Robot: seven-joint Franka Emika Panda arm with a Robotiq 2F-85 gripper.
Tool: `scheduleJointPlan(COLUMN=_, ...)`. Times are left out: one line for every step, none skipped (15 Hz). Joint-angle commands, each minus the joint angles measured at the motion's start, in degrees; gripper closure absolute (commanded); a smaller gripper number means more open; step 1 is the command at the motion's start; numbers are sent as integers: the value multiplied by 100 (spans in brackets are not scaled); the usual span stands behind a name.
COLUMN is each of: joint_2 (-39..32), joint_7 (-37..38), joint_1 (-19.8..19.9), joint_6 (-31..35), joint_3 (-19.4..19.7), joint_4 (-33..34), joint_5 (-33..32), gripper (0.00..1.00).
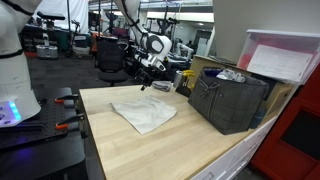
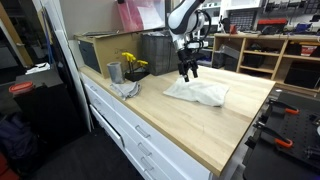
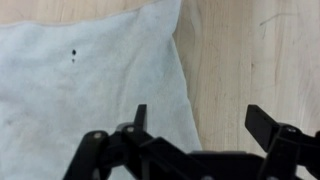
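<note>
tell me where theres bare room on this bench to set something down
Widest bare wood: between the white cloth and the bench top's front edge. A narrower strip lies between cloth and dark crate. Crowded beside the crate, where a cup and a grey rag sit.

Even, bright overhead indoor light with soft shadows; all views are low-resolution and slightly blurred.

A pale wooden tabletop [image 1: 140, 150] spreads beneath the hand [image 2: 188, 72]. A dark grey crate [image 2: 155, 50] stands near the hand, to one side. Yellow flowers [image 2: 132, 63] and a metal cup [image 2: 114, 72] sit farther off on that same side. A black office chair [image 1: 108, 55] stands beyond the hand, off the tabletop.
</note>
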State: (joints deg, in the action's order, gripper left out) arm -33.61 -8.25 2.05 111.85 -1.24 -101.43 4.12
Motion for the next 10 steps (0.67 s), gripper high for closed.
scheduleJointPlan(joint_2=-669, joint_7=-128, joint_1=-93, joint_6=173, joint_3=-38, joint_4=1018, joint_5=-231, gripper=0)
scheduleJointPlan(joint_2=-806, joint_7=-135, joint_1=-114, joint_6=224, joint_3=-33, joint_4=1265, joint_5=-296, gripper=0)
scheduleJointPlan(joint_2=-906, joint_7=-140, joint_1=-142, joint_6=229, joint_3=-6, joint_4=1493, joint_5=-403, gripper=0)
scheduleJointPlan(joint_2=-980, joint_7=-142, joint_1=-174, joint_6=198, joint_3=24, joint_4=1691, joint_5=-527, gripper=0)
scheduleJointPlan(joint_2=-996, joint_7=-128, joint_1=-221, joint_6=155, joint_3=75, joint_4=1836, joint_5=-713, gripper=0)
scheduleJointPlan(joint_2=-1002, joint_7=-148, joint_1=-236, joint_6=188, joint_3=93, joint_4=1922, joint_5=-853, gripper=0)
scheduleJointPlan(joint_2=-948, joint_7=-170, joint_1=-233, joint_6=247, joint_3=103, joint_4=1933, joint_5=-971, gripper=0)
scheduleJointPlan(joint_2=-902, joint_7=-204, joint_1=-227, joint_6=285, joint_3=112, joint_4=1926, joint_5=-1080, gripper=0)
scheduleJointPlan(joint_2=-881, joint_7=-292, joint_1=-188, joint_6=353, joint_3=86, joint_4=1910, joint_5=-1133, gripper=0)
scheduleJointPlan(joint_2=-897, joint_7=-329, joint_1=-169, joint_6=381, joint_3=75, joint_4=1930, joint_5=-1174, gripper=0)
